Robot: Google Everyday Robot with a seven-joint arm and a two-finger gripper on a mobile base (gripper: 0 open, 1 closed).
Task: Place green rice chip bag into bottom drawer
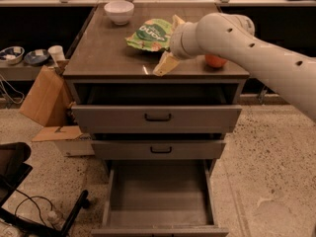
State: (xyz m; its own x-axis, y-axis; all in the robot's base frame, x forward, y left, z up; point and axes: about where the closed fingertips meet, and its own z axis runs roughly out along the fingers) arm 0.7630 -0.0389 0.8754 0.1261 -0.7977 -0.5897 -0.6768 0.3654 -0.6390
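Note:
The green rice chip bag (149, 34) lies on the cabinet top (103, 53), towards the back middle. My gripper (170, 42) hovers just right of the bag, open, with one beige finger (165, 63) near the front of the top and the other by the bag's right edge. Nothing is held. The bottom drawer (158, 199) is pulled out wide below, and its plain box interior is bare. The two shallower drawers above it are slightly pulled out.
A red apple (216, 61) sits on the top behind my arm, partly hidden. A white bowl (119, 11) stands at the back left. A cardboard box (42, 97) leans beside the cabinet on the left. Cables and a black chair base lie at the lower left.

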